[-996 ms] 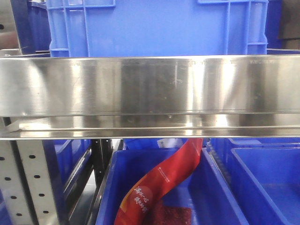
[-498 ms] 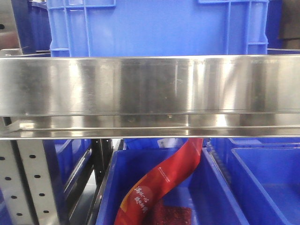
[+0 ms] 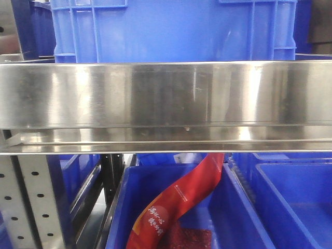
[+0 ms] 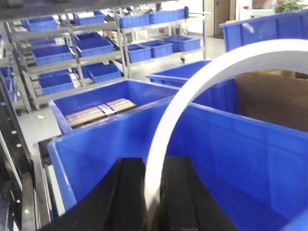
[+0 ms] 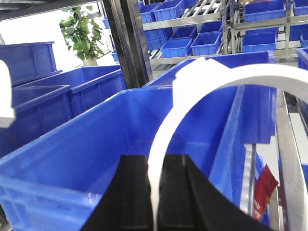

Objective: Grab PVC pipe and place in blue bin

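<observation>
Fingers [image 4: 127,192] of the left gripper [image 4: 153,163] are clenched on the pipe [image 4: 202,79]. It is a white curved length that rises from between them and arcs over the open inside of the bin [image 4: 231,144]. Beyond the bin's far wall sits a second bin [image 4: 62,108] holding flat brown packs [image 4: 96,113], and past that stand shelves [image 4: 72,43] loaded with more blue bins.

The right gripper [image 5: 156,161] likewise grips a white curved pipe [image 5: 250,74] between its black fingers [image 5: 130,192], above the bin [image 5: 72,144]. A thicker coupling [image 5: 190,72] sits on this arc where it bends. Whether both grippers hold the same pipe cannot be told. A white end piece [image 5: 5,96] shows at the frame edge, above the bin's far side. A plant [image 5: 82,31] stands well behind the bin, and a red bag [image 5: 263,187] lies below its outer side.

In the front view neither gripper nor pipe shows. A steel rail [image 3: 166,96] spans the frame with an upper bin [image 3: 171,31] standing above it. Under the rail the red bag [image 3: 181,199] leans in a lower bin [image 3: 233,218].
</observation>
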Controlling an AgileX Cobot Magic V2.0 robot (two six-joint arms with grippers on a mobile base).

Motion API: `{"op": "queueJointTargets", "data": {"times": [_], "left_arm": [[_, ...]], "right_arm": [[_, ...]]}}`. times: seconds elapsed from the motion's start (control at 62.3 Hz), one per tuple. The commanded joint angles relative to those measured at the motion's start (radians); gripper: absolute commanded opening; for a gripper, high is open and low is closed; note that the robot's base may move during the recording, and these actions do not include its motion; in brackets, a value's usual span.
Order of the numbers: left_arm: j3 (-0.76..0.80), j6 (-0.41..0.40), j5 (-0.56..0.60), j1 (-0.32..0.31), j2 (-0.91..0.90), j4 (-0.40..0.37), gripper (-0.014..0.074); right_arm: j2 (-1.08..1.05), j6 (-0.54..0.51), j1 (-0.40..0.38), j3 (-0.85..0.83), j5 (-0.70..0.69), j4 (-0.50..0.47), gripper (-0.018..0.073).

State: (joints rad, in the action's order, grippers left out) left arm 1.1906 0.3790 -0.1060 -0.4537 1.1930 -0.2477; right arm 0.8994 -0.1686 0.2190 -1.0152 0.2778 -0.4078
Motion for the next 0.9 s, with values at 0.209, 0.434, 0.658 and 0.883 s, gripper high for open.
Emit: {"op": "queueJointTargets", "data": {"times": [0.209, 0.434, 0.658, 0.883], "left_arm": [[0.047, 0.001, 0.106, 0.002, 0.061, 0.000, -0.0111], [0.111, 0.001, 0.126, 0.002, 0.150, 0.028, -0.0111], [0.160, 0.001, 0.134, 0.002, 0.217, 0.030, -0.0111], [0.180, 0.003, 0.144, 0.025, 0.248, 0.076, -0.0111]], "right_arm": [[0.116, -0.042, 0.014, -0.096, -0.049, -0.001, -0.0153], [0.199, -0.047, 0.014, -0.149, -0.075, -0.001, -0.0153], [0.265, -0.047, 0.014, -0.163, -0.118, -0.001, -0.0153], [0.309, -0.047, 0.014, -0.169, -0.146, 0.000, -0.0153]]}}
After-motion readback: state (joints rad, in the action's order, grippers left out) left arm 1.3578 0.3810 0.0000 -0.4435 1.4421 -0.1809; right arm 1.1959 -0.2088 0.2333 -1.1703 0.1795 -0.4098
